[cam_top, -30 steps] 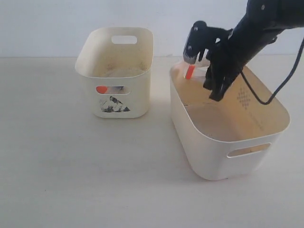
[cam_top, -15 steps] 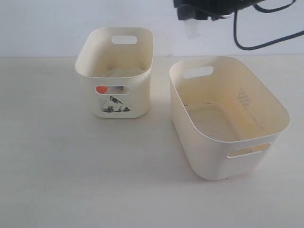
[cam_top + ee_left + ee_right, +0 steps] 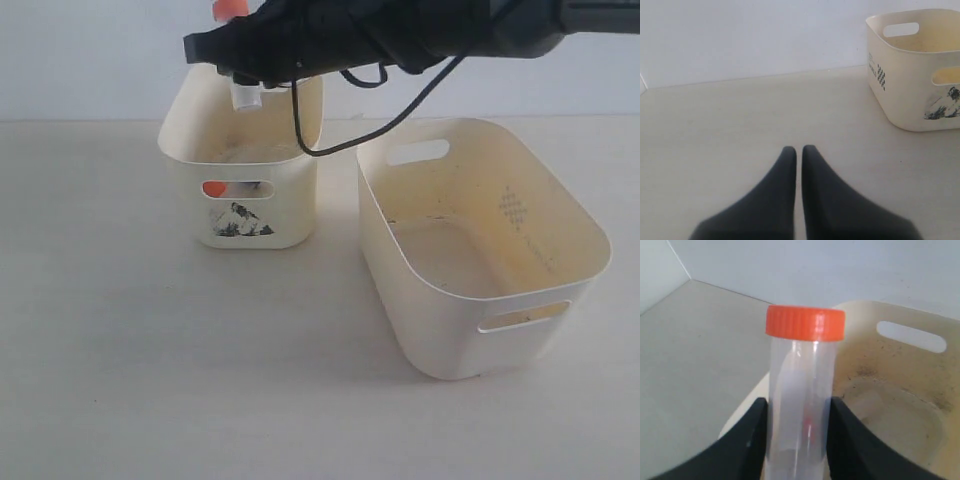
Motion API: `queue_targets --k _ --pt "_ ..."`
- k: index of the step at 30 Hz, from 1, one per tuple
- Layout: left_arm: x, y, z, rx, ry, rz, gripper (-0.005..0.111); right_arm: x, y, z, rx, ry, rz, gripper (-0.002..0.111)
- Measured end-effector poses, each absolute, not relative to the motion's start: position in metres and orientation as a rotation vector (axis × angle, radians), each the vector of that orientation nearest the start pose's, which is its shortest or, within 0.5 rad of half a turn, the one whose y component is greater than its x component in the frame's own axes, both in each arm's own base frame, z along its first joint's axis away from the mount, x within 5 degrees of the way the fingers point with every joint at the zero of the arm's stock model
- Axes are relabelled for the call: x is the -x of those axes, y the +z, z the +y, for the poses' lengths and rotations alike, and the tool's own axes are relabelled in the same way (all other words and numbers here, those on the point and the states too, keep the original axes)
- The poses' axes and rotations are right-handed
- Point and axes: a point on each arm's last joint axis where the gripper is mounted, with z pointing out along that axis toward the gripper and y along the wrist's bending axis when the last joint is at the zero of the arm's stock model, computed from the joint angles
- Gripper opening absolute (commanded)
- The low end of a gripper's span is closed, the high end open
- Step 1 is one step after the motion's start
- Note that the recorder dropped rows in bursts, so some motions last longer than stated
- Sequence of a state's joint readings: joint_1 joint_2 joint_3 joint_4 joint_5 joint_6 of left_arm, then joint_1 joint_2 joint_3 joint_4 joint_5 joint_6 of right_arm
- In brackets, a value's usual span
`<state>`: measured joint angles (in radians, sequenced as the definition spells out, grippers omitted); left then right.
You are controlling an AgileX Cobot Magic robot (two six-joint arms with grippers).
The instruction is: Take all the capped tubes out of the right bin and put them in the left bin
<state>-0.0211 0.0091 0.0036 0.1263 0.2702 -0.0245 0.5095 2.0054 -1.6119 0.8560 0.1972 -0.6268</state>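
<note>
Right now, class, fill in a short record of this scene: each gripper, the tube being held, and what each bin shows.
right gripper: shut on the capped tube, holding it above the left bin
capped tube: clear, orange-capped, upright, cap on top
left gripper: shut, empty, over the table, apart from the left bin
left bin: an orange cap shows through its front slot
right bin: no tubes visible inside

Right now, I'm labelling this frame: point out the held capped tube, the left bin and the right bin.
capped tube (image 3: 800, 390), right wrist view, clear body.
left bin (image 3: 295, 205), exterior view, front wall.
right bin (image 3: 430, 325), exterior view, front wall.
</note>
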Motion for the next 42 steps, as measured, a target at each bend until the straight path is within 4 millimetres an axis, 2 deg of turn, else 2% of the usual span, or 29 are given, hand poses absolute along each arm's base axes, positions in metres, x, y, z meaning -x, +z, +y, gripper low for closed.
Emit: queue_targets --k 2,3,5,11,15,18,20,23,27,30,35,42 --pt "-0.056 0.187 0.002 -0.080 0.085 1.763 0.004 -0.419 0.263 0.251 0.393 0.624 2.034 0.061" --pt "-0.056 0.187 0.002 -0.080 0.085 1.763 0.004 -0.420 0.260 0.252 0.387 0.629 2.043 0.072" --pt "-0.056 0.187 0.002 -0.080 0.085 1.763 0.004 -0.422 0.258 0.253 0.371 0.640 2.050 0.075" --pt "-0.056 0.187 0.002 -0.080 0.085 1.763 0.004 -0.420 0.260 0.254 0.380 0.669 2.069 0.052" --pt "-0.056 0.187 0.002 -0.080 0.085 1.763 0.004 -0.408 0.283 0.246 0.440 0.735 2.089 0.024" --pt "-0.056 0.187 0.002 -0.080 0.085 1.763 0.004 -0.399 0.319 0.219 0.447 0.782 2.088 0.000" --pt "-0.056 0.187 0.002 -0.080 0.085 1.763 0.004 -0.394 0.342 0.190 0.412 0.805 2.104 0.000" --pt "-0.056 0.187 0.002 -0.080 0.085 1.763 0.004 -0.387 0.358 0.148 0.299 0.850 2.217 0.000" --pt "-0.056 0.187 0.002 -0.080 0.085 1.763 0.004 -0.382 0.342 0.105 0.230 0.767 2.477 0.000" --pt "-0.056 0.187 0.002 -0.080 0.085 1.763 0.004 -0.373 0.322 0.089 0.212 0.724 2.644 0.000" --pt "-0.056 0.187 0.002 -0.080 0.085 1.763 0.004 -0.365 0.295 0.085 0.202 0.707 2.765 0.000" --pt "-0.056 0.187 0.002 -0.080 0.085 1.763 0.004 -0.369 0.251 0.086 0.145 0.733 2.898 0.000"
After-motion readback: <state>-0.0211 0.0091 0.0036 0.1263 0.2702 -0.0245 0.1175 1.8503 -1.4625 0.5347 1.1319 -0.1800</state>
